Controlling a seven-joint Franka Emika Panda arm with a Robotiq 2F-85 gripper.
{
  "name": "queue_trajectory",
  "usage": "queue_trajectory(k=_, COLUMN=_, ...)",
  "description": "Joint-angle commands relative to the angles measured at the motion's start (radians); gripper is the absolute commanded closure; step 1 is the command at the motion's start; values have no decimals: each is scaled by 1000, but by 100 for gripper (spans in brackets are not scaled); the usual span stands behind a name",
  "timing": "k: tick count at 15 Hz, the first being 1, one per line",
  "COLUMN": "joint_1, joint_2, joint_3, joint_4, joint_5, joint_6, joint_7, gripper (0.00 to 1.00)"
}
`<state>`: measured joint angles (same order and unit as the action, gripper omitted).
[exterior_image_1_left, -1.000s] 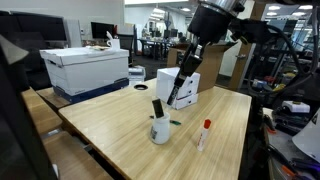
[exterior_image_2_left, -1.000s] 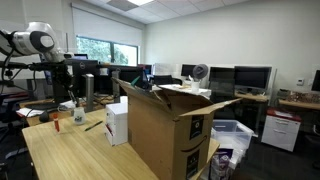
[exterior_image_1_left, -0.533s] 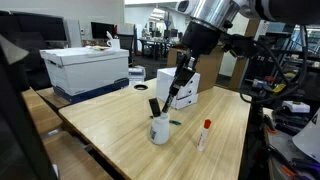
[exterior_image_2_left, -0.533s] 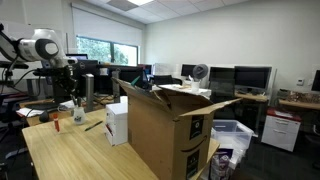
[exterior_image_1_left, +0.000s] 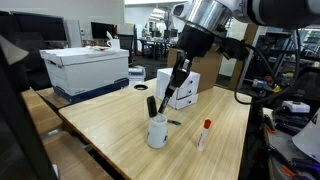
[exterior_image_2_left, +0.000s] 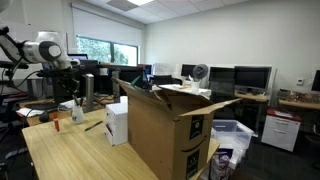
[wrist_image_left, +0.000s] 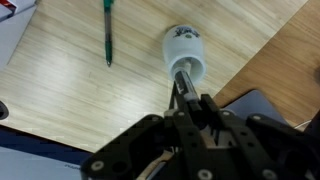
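Note:
My gripper is shut on a black marker, which reaches from the jaws down to the mouth of a white cup. Whether its tip is inside the cup I cannot tell. In an exterior view the gripper leans down from the upper right over the cup on the wooden table, and the marker's dark end stands at the rim. A green pen lies on the table beside the cup. In an exterior view the arm stands at the far left.
A red-capped tube stands right of the cup, and a small white box sits behind the gripper. A white bin on a blue lid is at the table's far left. A large open cardboard box fills the foreground.
The arm has swung a little to the left and lower, bringing the held marker closer over the cup. The jaws have stayed shut on it.

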<state>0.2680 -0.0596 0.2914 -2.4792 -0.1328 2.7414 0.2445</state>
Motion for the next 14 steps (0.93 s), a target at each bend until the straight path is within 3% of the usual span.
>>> queue_trajectory(k=1, joint_1=8, joint_2=40, joint_3=-4, joint_4=18, joint_5=67, joint_6=-20, joint_7=-67, gripper=91)
queue_trajectory(k=6, joint_1=20, joint_2=77, joint_3=4, joint_4=18, joint_5=170, joint_6=-57, joint_7=-127, gripper=91)
queue_trajectory(k=7, joint_1=21, joint_2=76, joint_3=7, joint_4=20, joint_5=188, joint_6=-65, joint_7=-139, gripper=55)
queue_trajectory(k=11, joint_1=23, joint_2=48, joint_3=14, joint_4=10, joint_5=210, joint_6=-68, joint_7=-144, gripper=40)
queue_trajectory(k=14, joint_1=20, joint_2=7, joint_3=13, joint_4=-14, joint_5=199, joint_6=-65, joint_7=-119, gripper=19)
